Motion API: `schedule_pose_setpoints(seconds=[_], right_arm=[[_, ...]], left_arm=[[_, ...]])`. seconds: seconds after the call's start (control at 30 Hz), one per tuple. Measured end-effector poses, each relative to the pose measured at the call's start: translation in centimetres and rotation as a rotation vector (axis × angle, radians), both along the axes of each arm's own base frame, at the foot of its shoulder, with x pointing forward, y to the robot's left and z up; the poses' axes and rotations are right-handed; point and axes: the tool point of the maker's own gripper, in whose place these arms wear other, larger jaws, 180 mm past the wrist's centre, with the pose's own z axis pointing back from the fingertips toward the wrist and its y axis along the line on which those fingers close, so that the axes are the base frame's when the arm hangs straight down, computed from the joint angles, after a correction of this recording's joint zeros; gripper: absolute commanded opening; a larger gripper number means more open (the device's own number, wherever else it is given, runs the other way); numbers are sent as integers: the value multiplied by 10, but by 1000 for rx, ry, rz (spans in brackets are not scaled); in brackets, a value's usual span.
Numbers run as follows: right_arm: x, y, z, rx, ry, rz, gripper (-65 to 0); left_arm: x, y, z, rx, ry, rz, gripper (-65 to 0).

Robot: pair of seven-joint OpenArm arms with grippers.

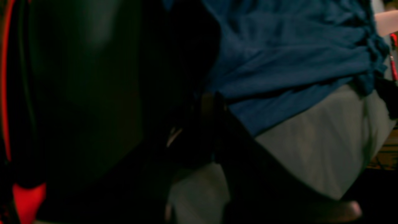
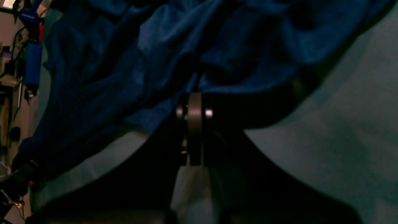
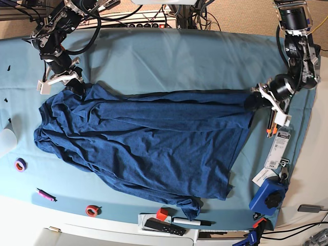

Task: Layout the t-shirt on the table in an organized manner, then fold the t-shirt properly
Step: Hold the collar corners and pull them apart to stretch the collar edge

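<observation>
The dark navy t-shirt (image 3: 148, 138) lies spread and wrinkled across the teal table (image 3: 169, 56), its top edge pulled into a taut line between my two grippers. In the base view my left gripper (image 3: 252, 102) is at the shirt's right corner, shut on the fabric. My right gripper (image 3: 76, 87) is shut on the shirt's upper left corner. The left wrist view shows the left gripper (image 1: 209, 101) dark and closed at the t-shirt's (image 1: 292, 59) edge. In the right wrist view the right gripper (image 2: 195, 102) is closed, with the t-shirt (image 2: 130, 62) bunched into it.
Along the front edge lie two tape rolls (image 3: 20, 164) (image 3: 93, 210), a pink marker (image 3: 45, 195), a red cube (image 3: 162, 213), a black remote (image 3: 164, 226) and a pen (image 3: 192, 221). A blue device (image 3: 269, 197) and paper tags (image 3: 279, 148) sit at the right edge.
</observation>
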Motion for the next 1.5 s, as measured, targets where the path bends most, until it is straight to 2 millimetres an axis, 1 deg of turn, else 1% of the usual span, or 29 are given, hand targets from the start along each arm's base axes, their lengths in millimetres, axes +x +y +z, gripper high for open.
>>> schedule_pose_setpoints(seconds=[0.07, 0.2, 0.3, 0.4, 0.47, 0.6, 0.7, 0.83, 0.93, 1.0, 1.1, 1.2, 1.27, 1.37, 1.5], right_arm=[[0, 2, 1, 12, -5, 5, -650], [-5, 8, -4, 5, 26, 56, -650], [-9, 10, -2, 12, 20, 65, -650], [-17, 8, 5, -31, 18, 77, -650], [-24, 2, 13, -84, 23, 86, -650], [-32, -14, 36, -207, 10, 113, -650], [-38, -17, 42, -247, 15, 131, -650], [-47, -22, 38, -258, 63, 132, -650], [-54, -35, 40, -268, 69, 88, -650], [-59, -45, 42, -274, 72, 54, -650], [-65, -56, 47, -272, 60, 9, -650], [-69, -58, 50, -249, 51, 1, -650], [-71, -57, 49, -240, 60, 6, -650], [-77, -53, 49, -234, 52, 28, -650], [-91, -52, 42, -240, 93, 42, -650]], left_arm=[[-1, -3, 0, -9, 4, -7, -650], [-5, -3, -3, -5, 17, -9, -650], [-14, -2, -8, -4, 30, -22, -650], [-23, 1, -11, 1, 44, -38, -650], [-24, 4, -11, 8, 47, -38, -650], [-25, 8, -10, 12, 47, -38, -650], [-28, 5, -10, -4, 65, -54, -650], [-35, 3, -10, -3, 65, -77, -650], [-44, 3, -10, 8, 69, -82, -650], [-47, 6, -6, 17, 58, -78, -650], [-44, 10, 6, 35, 16, -71, -650], [-39, 13, 18, 50, -25, -65, -650], [-41, 13, 21, 58, -30, -71, -650], [-52, 10, 18, 64, -16, -83, -650], [-75, 6, 11, 74, 22, -104, -650]])
